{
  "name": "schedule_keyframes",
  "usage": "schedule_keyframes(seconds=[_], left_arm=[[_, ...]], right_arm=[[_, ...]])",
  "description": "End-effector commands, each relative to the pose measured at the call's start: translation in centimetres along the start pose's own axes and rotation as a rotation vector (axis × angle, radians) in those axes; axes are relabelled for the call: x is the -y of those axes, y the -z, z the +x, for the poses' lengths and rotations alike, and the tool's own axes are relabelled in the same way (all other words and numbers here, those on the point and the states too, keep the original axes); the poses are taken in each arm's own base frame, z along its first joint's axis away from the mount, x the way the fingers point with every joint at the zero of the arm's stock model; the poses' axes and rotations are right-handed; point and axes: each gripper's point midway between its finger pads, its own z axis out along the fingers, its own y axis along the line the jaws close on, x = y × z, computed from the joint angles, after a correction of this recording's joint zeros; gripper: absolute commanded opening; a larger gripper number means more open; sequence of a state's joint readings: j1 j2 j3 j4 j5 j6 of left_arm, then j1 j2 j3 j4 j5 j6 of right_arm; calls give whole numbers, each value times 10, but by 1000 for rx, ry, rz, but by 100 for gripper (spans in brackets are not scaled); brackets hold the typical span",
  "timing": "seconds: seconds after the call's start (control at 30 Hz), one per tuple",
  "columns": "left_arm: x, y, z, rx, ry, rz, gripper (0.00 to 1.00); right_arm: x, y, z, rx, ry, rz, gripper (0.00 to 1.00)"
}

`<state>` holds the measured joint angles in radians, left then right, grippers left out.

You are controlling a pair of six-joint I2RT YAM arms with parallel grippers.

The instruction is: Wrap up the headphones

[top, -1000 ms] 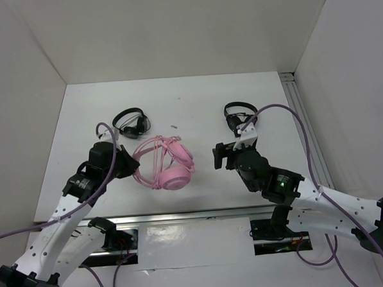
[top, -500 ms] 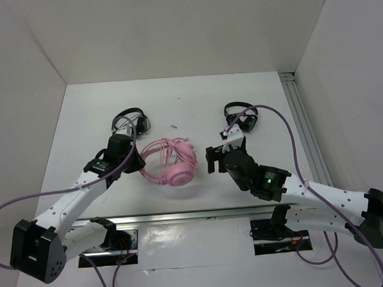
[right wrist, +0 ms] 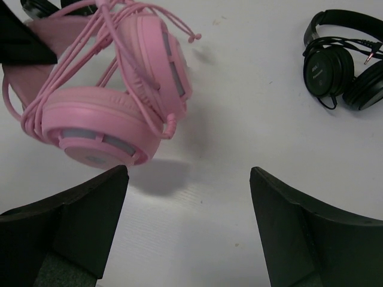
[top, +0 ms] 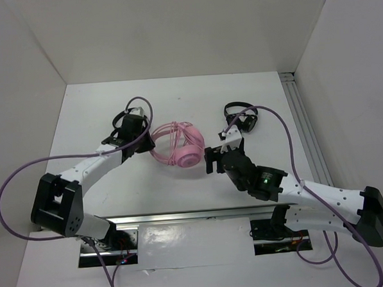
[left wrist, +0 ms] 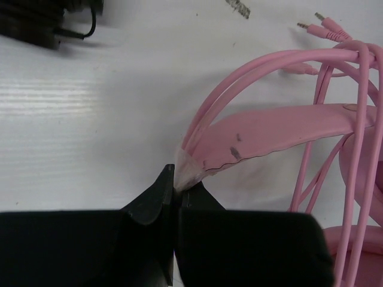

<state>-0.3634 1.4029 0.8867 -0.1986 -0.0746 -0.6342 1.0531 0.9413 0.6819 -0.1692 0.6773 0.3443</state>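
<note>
The pink headphones point(top: 180, 145) hang mid-table with their thin cable wound in loops round the headband and earcups point(right wrist: 102, 122). My left gripper point(top: 147, 140) is shut on the headphones: in the left wrist view its jaws point(left wrist: 178, 185) pinch the pale tip where the headband wires point(left wrist: 251, 134) meet. Two pink plugs point(left wrist: 326, 25) lie past the band. My right gripper point(top: 209, 159) stands open just right of the earcups, jaws point(right wrist: 188, 173) wide apart over bare table and holding nothing. A shadow lies under the lower earcup.
A small black headset point(top: 240, 117) lies behind my right gripper, seen also in the right wrist view point(right wrist: 341, 60). Another black headset point(left wrist: 48, 24) sits back left, mostly hidden by my left arm in the top view. White walls enclose the table; a rail point(top: 303, 121) runs along the right.
My left arm has stretched away from its base, carrying the pink headphones to the right and farther back. My right gripper has shifted slightly left toward them, still open.
</note>
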Motion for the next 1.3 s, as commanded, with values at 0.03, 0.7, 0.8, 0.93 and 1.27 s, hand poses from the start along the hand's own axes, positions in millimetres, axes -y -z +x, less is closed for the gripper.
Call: schedule_keyframes(seconds=[0.03, 0.7, 0.8, 0.93, 1.27], left_arm=[[56, -10, -59, 123, -41, 177, 0], [61, -126, -64, -18, -100, 75, 0], [50, -136, -66, -18, -85, 58, 0], [39, -150, -73, -28, -109, 35, 0], [43, -160, -106, -25, -191, -4, 30]], right_arm=[[-1, -6, -3, 26, -31, 12, 90], [6, 25, -37, 63, -76, -23, 90], [7, 26, -35, 56, -69, -19, 90], [7, 24, -30, 40, -66, -13, 90], [-8, 17, -16, -11, -36, -56, 90]])
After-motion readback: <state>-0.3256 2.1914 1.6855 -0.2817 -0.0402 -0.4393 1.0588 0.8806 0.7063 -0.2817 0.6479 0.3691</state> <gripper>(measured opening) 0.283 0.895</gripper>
